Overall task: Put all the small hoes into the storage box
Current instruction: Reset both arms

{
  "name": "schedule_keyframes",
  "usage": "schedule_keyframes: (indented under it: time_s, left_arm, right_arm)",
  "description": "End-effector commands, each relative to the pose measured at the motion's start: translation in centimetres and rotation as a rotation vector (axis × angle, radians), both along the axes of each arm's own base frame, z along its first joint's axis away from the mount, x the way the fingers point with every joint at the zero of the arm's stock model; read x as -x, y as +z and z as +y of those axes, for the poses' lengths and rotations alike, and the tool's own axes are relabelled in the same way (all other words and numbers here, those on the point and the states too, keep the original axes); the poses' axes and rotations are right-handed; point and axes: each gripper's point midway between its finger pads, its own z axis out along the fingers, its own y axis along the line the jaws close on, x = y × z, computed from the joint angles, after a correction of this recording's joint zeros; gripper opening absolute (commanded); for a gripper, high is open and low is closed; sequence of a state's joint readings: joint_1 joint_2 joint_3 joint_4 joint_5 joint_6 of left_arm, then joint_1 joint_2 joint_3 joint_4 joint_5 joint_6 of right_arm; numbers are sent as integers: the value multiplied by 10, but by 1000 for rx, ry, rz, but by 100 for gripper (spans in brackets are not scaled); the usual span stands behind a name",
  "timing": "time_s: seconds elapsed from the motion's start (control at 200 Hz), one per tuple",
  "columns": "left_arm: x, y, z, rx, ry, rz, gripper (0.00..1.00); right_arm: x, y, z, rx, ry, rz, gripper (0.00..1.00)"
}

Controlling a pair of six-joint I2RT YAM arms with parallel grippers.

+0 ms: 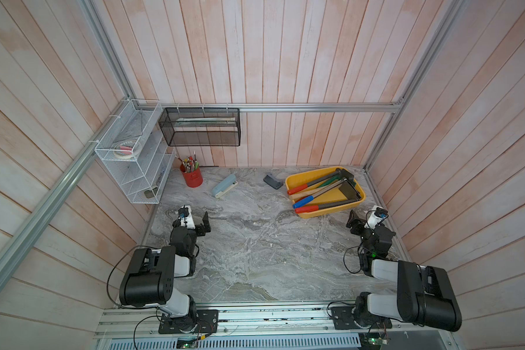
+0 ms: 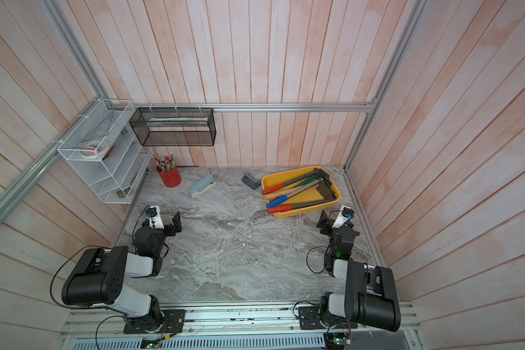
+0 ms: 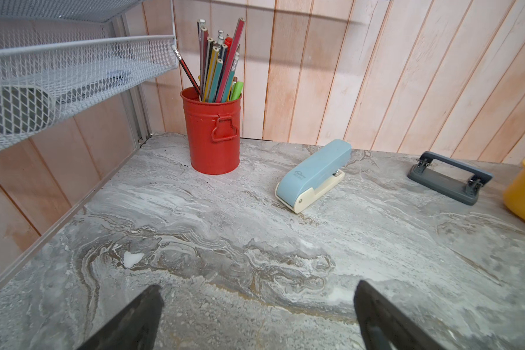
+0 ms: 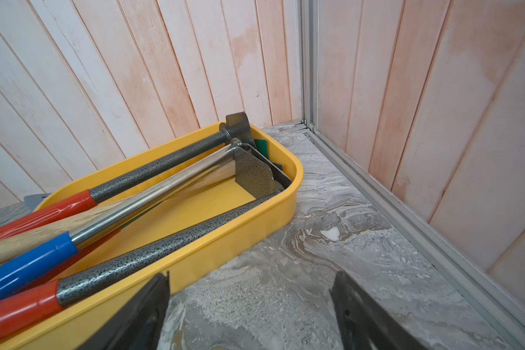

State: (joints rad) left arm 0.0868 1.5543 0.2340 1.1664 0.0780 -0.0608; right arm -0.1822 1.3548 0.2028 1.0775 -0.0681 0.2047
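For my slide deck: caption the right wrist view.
Open right end effector near the yellow storage box, garden tools lying inside.

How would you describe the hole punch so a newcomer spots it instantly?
Find the yellow storage box in the far right corner of the table. Just left of it, near the back wall, lies the hole punch. It is dark grey and low with a lever bar on top, unlike the light blue stapler further left.
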Motion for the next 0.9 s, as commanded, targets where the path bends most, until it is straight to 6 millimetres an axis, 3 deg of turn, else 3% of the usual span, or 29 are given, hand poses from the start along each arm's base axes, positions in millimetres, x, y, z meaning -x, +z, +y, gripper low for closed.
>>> schedule_keyframes:
  time_s: [0.0,0.135,0.25,0.31,0.385,0.505,0.53,0.545,0.56,0.895]
  left_arm:
    - [0,19,-2,2,-13,-87,100]
    - [-1,18,-6,-3,-35,-79,100]
    - [-7,14,-31,-87,-117,-49,100]
    - [-4,17,-25,-91,-67,-74,100]
    - [-3,16,-23,-87,-57,-71,100]
    - [-1,17,13,-28,160,-72,100]
    - [-1,16,14,-23,161,-67,100]
    - [-1,15,13,-24,158,-63,100]
    - [-2,15,13,-25,157,-63,100]
    - [-5,14,12,-34,153,-53,100]
  right_arm:
    - [2,16,-4,38,-26,-99,87]
    - [5,13,7,84,-12,-117,87]
    - [3,5,19,132,12,-110,87]
    - [3,8,19,148,-5,-145,87]
    - [-4,-2,18,142,-7,-68,87]
    - [-11,-3,17,150,-24,-56,88]
    - [-10,-2,17,150,-29,-68,88]
    - [-10,-1,17,150,-29,-72,96]
    - [-10,-1,17,150,-29,-73,98]
    - [-12,-3,21,171,-17,-56,98]
